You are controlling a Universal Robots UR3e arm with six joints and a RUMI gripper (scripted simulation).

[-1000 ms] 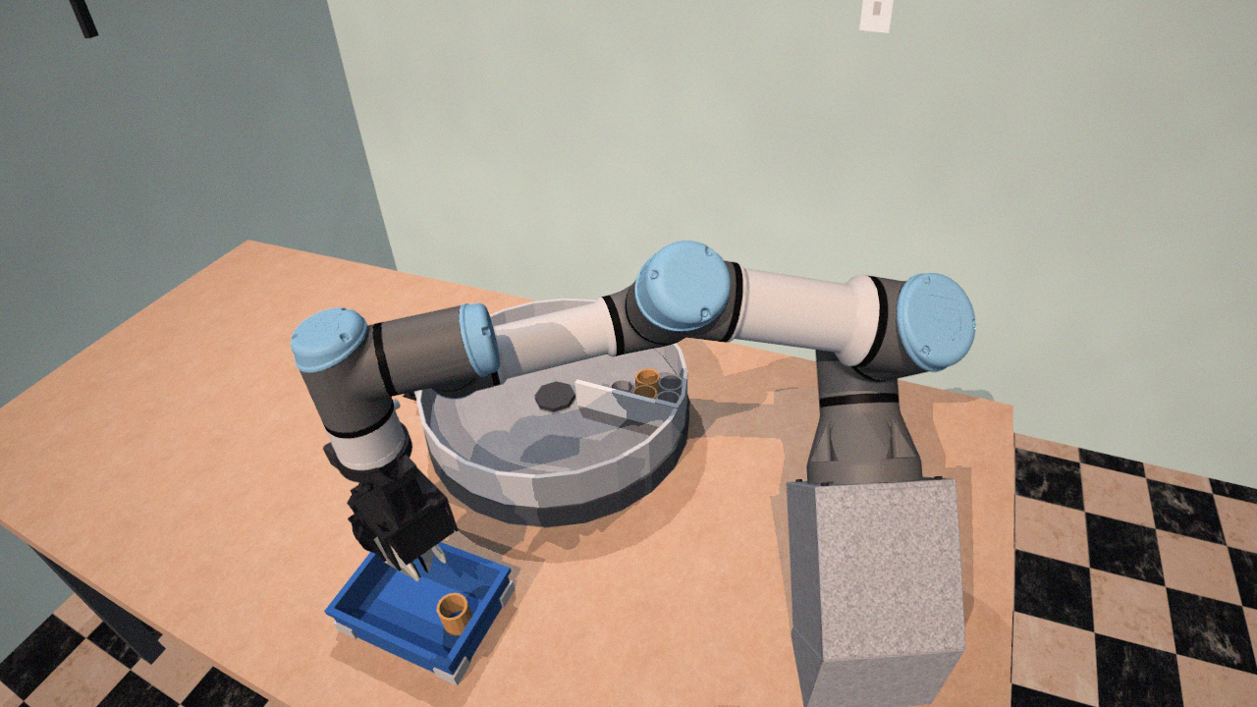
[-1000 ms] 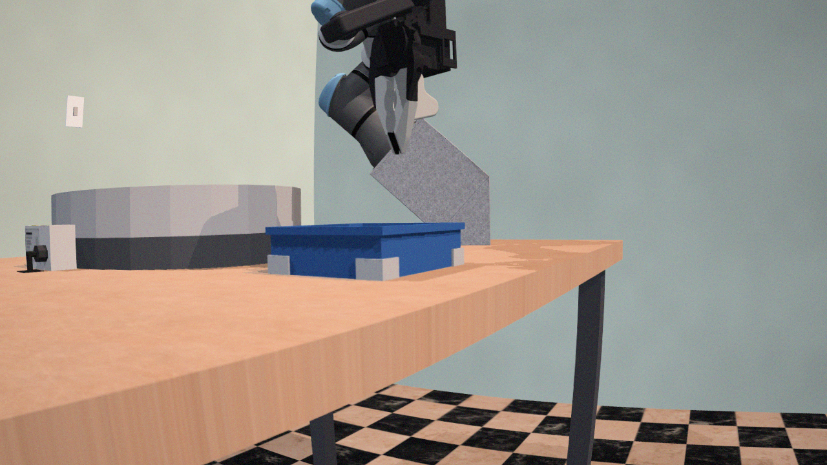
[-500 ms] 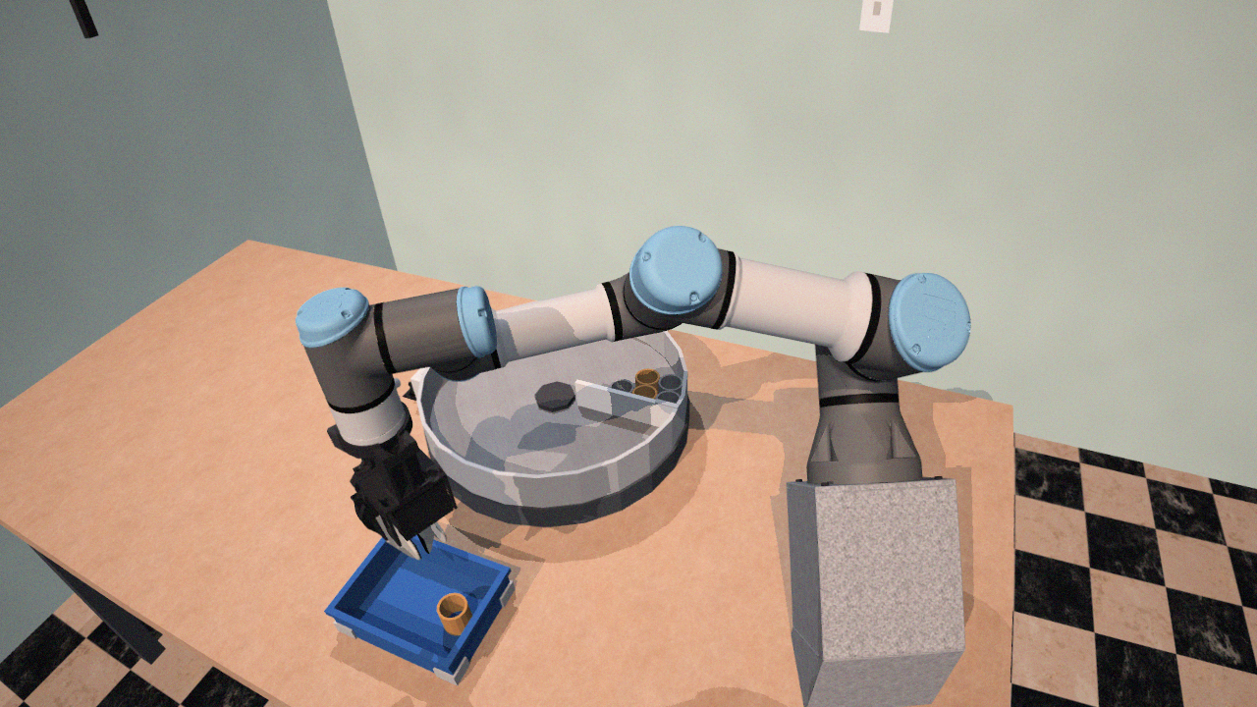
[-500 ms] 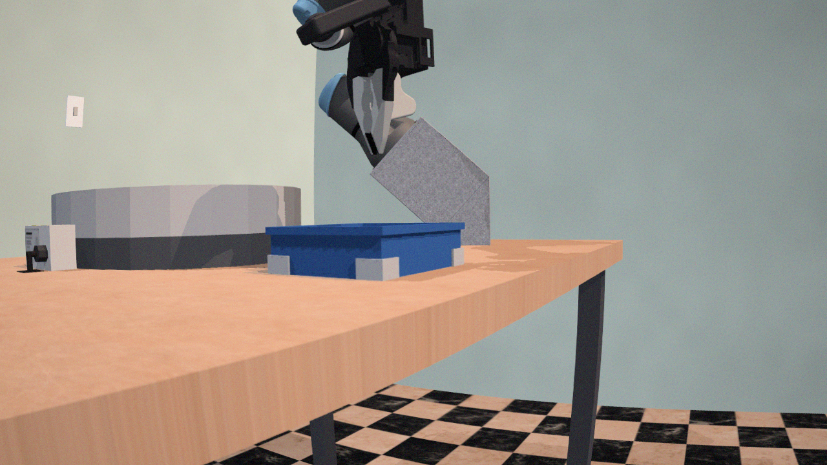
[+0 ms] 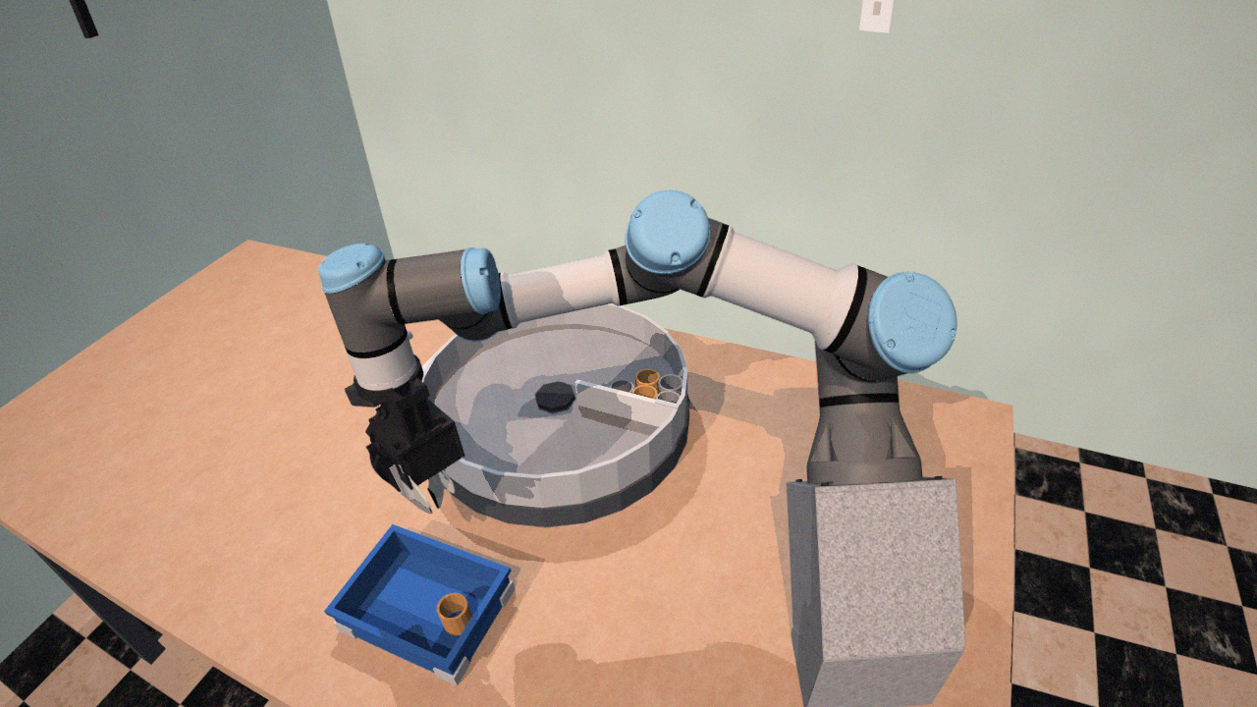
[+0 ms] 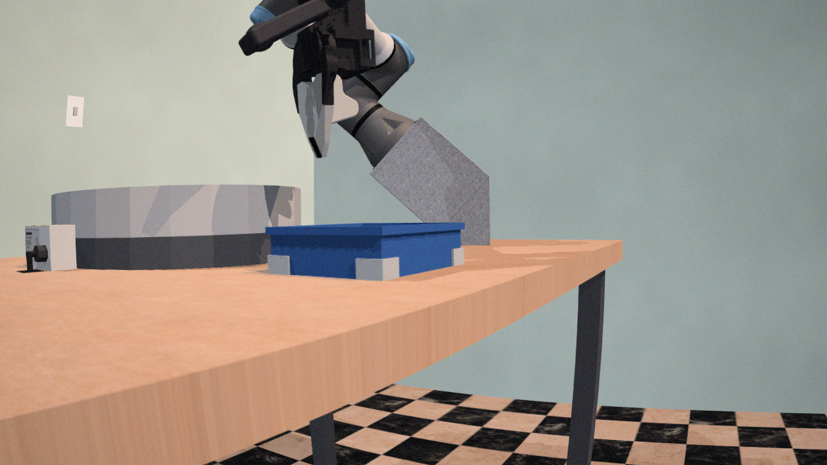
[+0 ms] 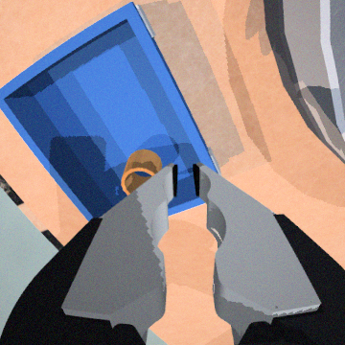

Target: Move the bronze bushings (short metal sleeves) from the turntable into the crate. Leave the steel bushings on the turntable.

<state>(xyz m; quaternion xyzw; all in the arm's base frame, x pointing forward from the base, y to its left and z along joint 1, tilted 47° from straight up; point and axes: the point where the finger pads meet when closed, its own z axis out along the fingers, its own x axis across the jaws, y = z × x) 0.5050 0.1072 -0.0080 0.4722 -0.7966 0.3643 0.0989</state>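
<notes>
one bushing (image 5: 456, 618) (image 7: 142, 165), exterior view: hidden

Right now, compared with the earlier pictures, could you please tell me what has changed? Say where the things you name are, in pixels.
The gripper (image 5: 432, 508) (image 6: 319, 155) (image 7: 185, 166) has moved away from over the crate (image 5: 386, 639) (image 6: 335, 254) (image 7: 165, 79) toward the turntable (image 5: 544, 488) (image 6: 173, 214) (image 7: 293, 57), leftward in the exterior view. Nothing was visibly picked up or released. The crate, its bronze bushing (image 5: 456, 623) (image 7: 144, 162) and the turntable's bushings (image 5: 647, 376) stayed put.
</notes>
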